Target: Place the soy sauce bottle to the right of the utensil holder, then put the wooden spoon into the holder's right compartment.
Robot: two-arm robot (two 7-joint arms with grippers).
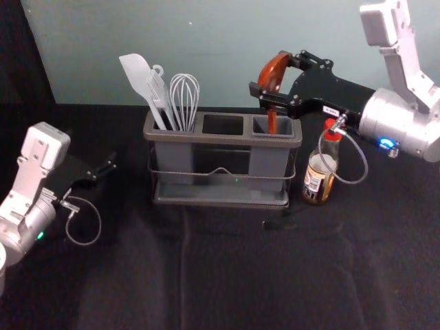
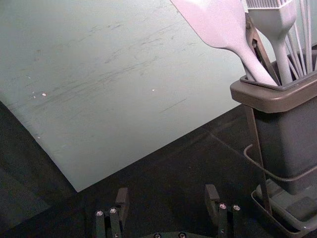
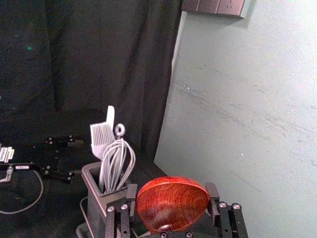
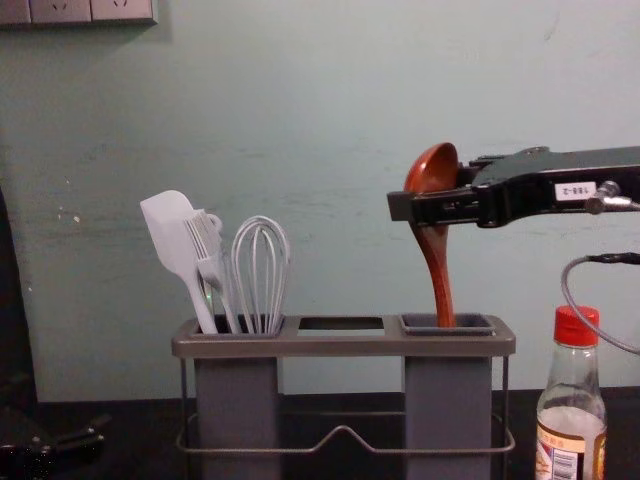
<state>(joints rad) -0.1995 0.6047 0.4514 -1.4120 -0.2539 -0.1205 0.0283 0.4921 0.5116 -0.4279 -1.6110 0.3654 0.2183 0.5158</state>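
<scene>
My right gripper (image 1: 270, 91) is shut on the wooden spoon (image 1: 274, 72) just above the right compartment of the utensil holder (image 1: 223, 138). In the chest view the spoon (image 4: 438, 262) stands nearly upright, bowl on top, its handle end at the mouth of that compartment. In the right wrist view the bowl (image 3: 172, 202) sits between the fingertips of my right gripper (image 3: 172, 198). The soy sauce bottle (image 1: 321, 168), red-capped, stands upright to the right of the holder. My left gripper (image 1: 108, 166) is parked left of the holder, open and holding nothing in the left wrist view (image 2: 167, 201).
The holder's left compartment has a white spatula (image 4: 172, 236), a brush (image 4: 212, 262) and a whisk (image 4: 261, 270). A pale wall (image 4: 330, 120) rises behind the dark-covered table (image 1: 227, 275). A cable loops from the right arm close to the bottle.
</scene>
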